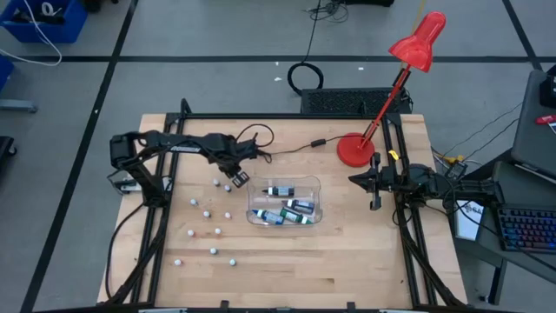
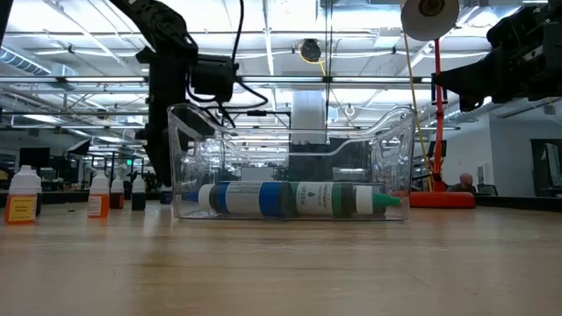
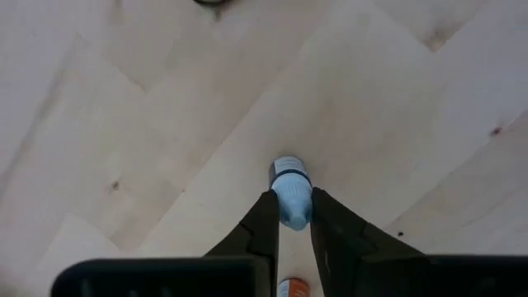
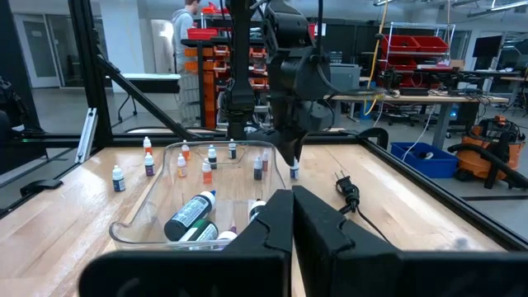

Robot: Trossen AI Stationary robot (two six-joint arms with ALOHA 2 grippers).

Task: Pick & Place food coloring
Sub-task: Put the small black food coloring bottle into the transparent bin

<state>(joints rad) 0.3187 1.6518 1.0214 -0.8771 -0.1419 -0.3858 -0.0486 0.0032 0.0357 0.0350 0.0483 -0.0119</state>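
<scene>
Several tiny white-capped food coloring bottles (image 1: 207, 213) stand scattered on the wooden table, left of a clear plastic tub (image 1: 287, 181). My left gripper (image 1: 236, 181) hangs just outside the tub's far left corner, pointing down, shut on one small bottle (image 3: 289, 173). The right wrist view shows that gripper (image 4: 290, 161) with a small blue bottle (image 4: 294, 172) at its fingertips. My right gripper (image 1: 375, 187) waits at the table's right side, shut and holding nothing. My left gripper pinches the little bottle between its two fingers (image 3: 262, 216) at the bottle's pale upper end (image 3: 294, 206), coming from above and pointing down. The banded lower part (image 3: 289, 172) sticks out past the fingertips. Whether the bottle is clear of the table, I cannot tell.
Several larger blue and green bottles (image 2: 290, 198) lie on their sides in the tub (image 2: 290, 140). A red desk lamp (image 1: 356, 149) stands at the far right, and its black cord and plug (image 4: 346, 188) lie on the table. More small bottles (image 2: 98, 200) stand at the left.
</scene>
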